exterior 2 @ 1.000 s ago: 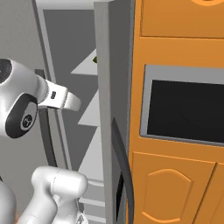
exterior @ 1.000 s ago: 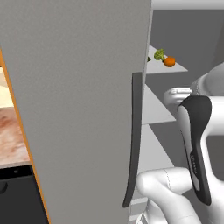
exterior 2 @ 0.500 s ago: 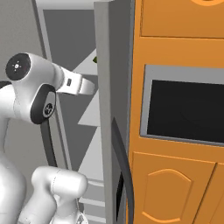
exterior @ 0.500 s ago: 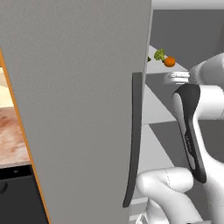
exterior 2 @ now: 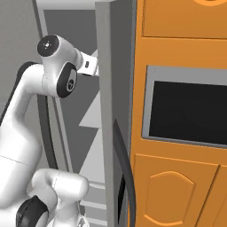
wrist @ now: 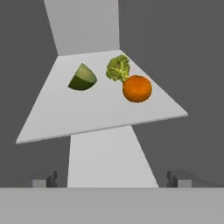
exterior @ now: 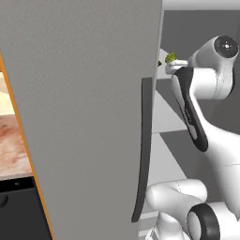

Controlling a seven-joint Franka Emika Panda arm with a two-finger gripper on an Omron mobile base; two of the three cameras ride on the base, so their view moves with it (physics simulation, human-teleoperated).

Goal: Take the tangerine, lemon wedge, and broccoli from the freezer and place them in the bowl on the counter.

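In the hand view the tangerine (wrist: 137,88), the broccoli (wrist: 118,68) and the lemon wedge (wrist: 83,78) lie on a pale grey shelf (wrist: 96,116) inside the freezer. The broccoli touches the tangerine, and the wedge lies apart to their left. My gripper (wrist: 111,181) is open and empty, short of the shelf's near edge and roughly level with it. The left base view has the open freezer door (exterior: 93,117) with its dark handle (exterior: 143,150), and the broccoli (exterior: 171,57) peeks out beside my wrist. The bowl is out of view.
A strip of marbled counter (exterior: 11,131) shows left of the door, above a black appliance (exterior: 18,211). Right of the door edge (exterior 2: 113,88) stand orange cabinets (exterior 2: 177,186) around a black oven window (exterior 2: 186,111). More shelves sit below.
My arm has risen and reached forward into the freezer toward the food shelf. It now covers the tangerine in the left base view. The gripper stayed open.
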